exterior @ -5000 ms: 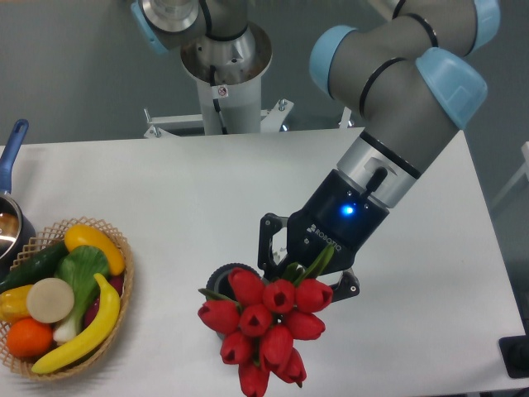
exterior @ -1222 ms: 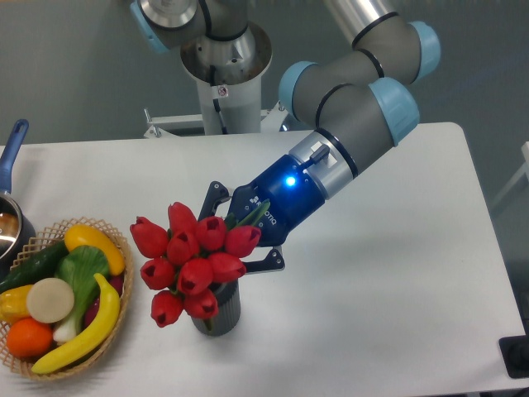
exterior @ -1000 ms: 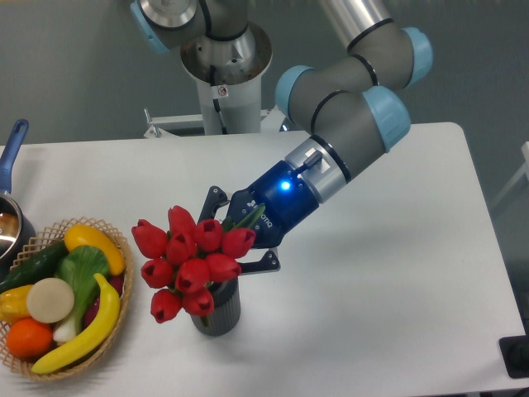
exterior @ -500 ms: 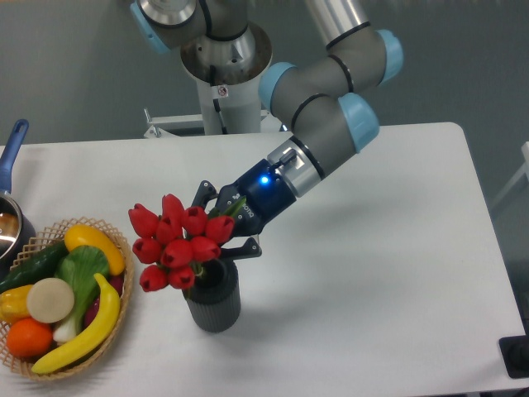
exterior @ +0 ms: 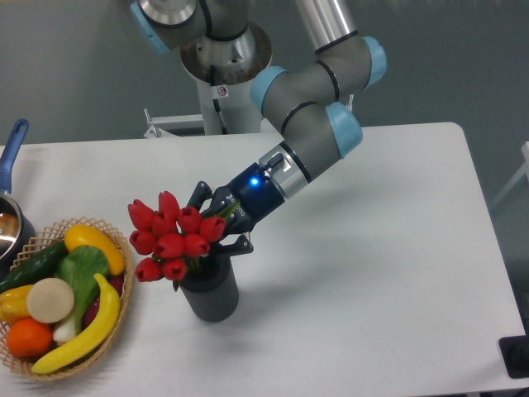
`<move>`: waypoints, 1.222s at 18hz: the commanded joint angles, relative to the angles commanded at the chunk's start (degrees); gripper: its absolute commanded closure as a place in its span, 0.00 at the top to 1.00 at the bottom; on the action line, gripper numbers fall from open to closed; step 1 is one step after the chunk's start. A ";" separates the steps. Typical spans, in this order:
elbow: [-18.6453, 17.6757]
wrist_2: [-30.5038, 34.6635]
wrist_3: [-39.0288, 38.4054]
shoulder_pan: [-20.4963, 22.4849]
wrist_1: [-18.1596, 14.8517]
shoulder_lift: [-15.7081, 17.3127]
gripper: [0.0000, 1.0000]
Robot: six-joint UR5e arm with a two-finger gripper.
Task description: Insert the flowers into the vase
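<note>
The flowers [exterior: 169,238], a tight bunch of red closed tulips, lean out to the upper left over the vase [exterior: 212,294], a dark grey ribbed cylinder standing upright on the white table. Their green stems run down to the vase's mouth; whether the ends are inside is hidden by the blooms. My gripper [exterior: 220,222] reaches in from the upper right, just above the vase's rim, and is shut on the stems right behind the blooms.
A wicker basket [exterior: 122,285] with fruit and vegetables sits at the left, close to the tulip heads. A metal pot with a blue handle [exterior: 11,153] stands at the far left edge. The robot's base [exterior: 223,66] rises behind the table.
The arm has swung the bunch from in front of the vase down and left, so the blooms now lean out to the upper left over the vase's mouth.
</note>
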 joint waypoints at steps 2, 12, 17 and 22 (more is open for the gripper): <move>-0.96 0.00 0.88 0.79 0.00 0.00 0.54; -4.22 0.00 3.34 3.08 0.00 0.44 0.78; -4.84 0.00 3.25 5.01 0.00 1.84 0.79; -4.84 0.09 2.73 9.66 -0.09 3.69 0.99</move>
